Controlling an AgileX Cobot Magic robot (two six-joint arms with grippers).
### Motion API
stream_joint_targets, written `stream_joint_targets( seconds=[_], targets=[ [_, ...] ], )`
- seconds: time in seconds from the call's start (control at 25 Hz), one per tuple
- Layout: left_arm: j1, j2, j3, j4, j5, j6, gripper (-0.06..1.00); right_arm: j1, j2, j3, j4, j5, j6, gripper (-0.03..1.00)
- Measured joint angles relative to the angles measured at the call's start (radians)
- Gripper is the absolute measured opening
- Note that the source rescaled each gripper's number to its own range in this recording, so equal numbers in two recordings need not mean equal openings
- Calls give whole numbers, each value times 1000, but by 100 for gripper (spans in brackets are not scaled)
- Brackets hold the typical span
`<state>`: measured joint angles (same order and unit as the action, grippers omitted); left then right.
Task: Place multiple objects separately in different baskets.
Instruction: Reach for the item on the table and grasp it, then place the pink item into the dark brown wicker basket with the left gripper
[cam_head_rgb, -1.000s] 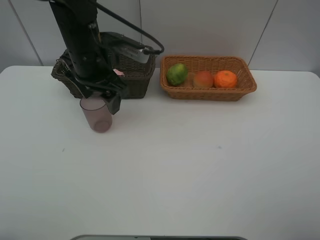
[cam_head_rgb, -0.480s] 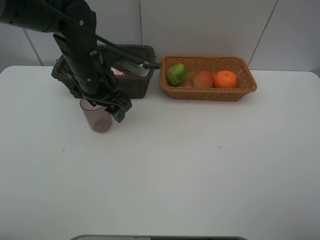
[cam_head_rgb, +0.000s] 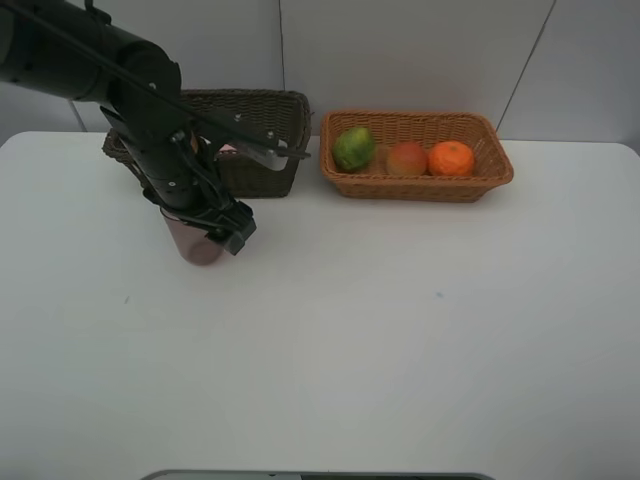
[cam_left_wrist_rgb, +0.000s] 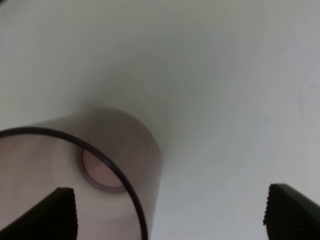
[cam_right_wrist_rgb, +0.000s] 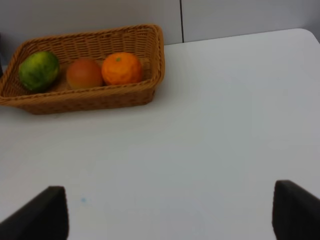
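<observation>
A translucent mauve cup (cam_head_rgb: 197, 245) stands upright on the white table, just in front of the dark brown basket (cam_head_rgb: 266, 174). My left gripper (cam_head_rgb: 218, 226) hangs open right over the cup. In the left wrist view the cup (cam_left_wrist_rgb: 107, 165) lies towards one side of the open left gripper (cam_left_wrist_rgb: 170, 220), whose fingertips (cam_left_wrist_rgb: 57, 212) stand wide apart. The light tan basket (cam_head_rgb: 420, 187) holds a green lime (cam_head_rgb: 353, 148), a peach (cam_head_rgb: 406, 158) and an orange (cam_head_rgb: 451, 158). My right gripper (cam_right_wrist_rgb: 170, 212) is open over bare table, with nothing between its fingers. It faces the tan basket (cam_right_wrist_rgb: 85, 97).
The left arm (cam_head_rgb: 140, 90) covers part of the dark basket, and a bit of something pink (cam_head_rgb: 230, 149) shows inside it. Both baskets stand at the back of the table, by the wall. White tabletop (cam_head_rgb: 400, 330) stretches in front of them.
The left arm has tilted forward and its gripper has come down closer over the cup. The cup, the baskets and the fruit have stayed where they were.
</observation>
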<state>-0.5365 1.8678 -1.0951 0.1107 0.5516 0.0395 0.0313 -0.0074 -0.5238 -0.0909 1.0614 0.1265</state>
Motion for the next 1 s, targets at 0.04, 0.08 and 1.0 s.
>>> stream_joint_targets(
  seconds=[0.04, 0.08, 1.0],
  targets=[
    [0, 9, 0, 1, -1, 0, 97, 0, 0, 0, 0, 0, 0, 77],
    [0, 20, 0, 1, -2, 0, 97, 0, 0, 0, 0, 0, 0, 77],
    [2, 51, 5, 12, -11, 0, 0, 0, 0, 0, 0, 0, 0, 77]
  ],
)
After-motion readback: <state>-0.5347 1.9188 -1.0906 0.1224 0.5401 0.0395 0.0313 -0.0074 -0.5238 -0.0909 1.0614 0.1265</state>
